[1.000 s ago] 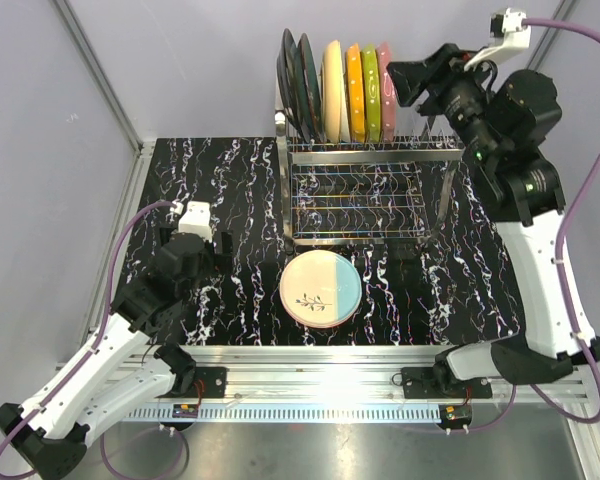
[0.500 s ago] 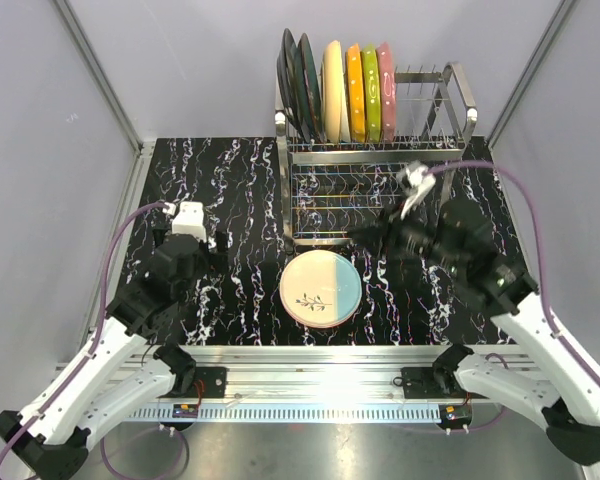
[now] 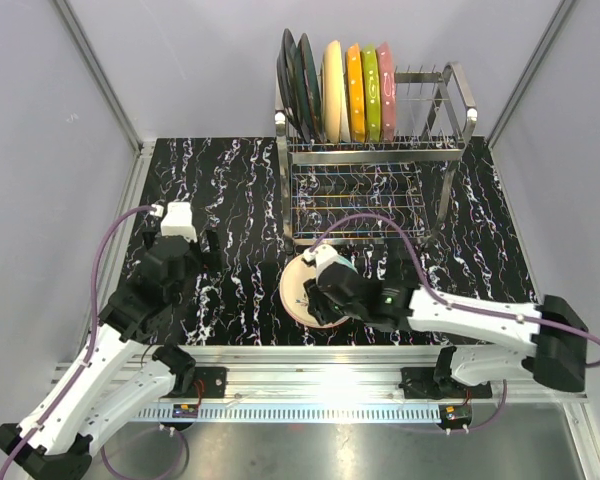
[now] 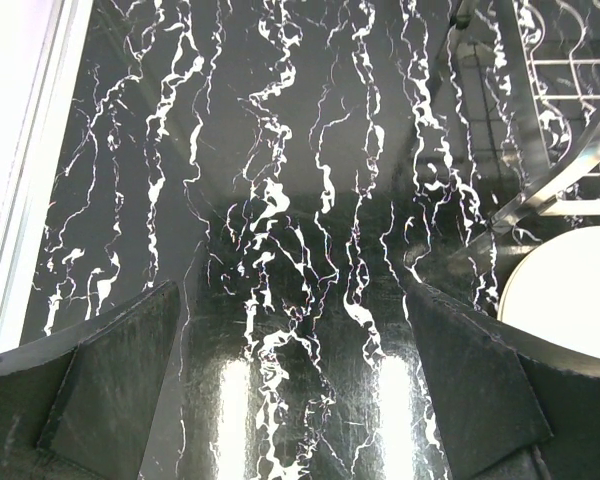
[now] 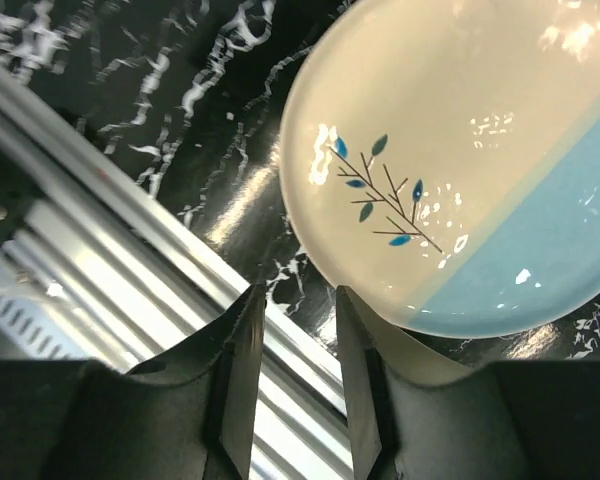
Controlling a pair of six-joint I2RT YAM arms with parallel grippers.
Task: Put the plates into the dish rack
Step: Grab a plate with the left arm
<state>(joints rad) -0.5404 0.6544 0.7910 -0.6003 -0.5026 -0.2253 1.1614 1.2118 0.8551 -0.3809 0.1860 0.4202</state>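
One plate [image 5: 450, 150] flat | right pincer [image 5: 300, 300] part-open beside its rim

Black white-veined marble tabletop [image 3: 230, 190]; pale grey walls [image 3: 180, 70].

Bright overhead light, white glare on glossy table [image 4: 235, 385], near foreground blurred

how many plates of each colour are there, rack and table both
dark brown-black plates: 3
cream-yellow plate: 1
orange plate: 1
green speckled plate: 1
pink plate: 1
blue-and-cream sprig plate: 1
total: 8 (7 standing in the dish rack, 1 flat on the table)
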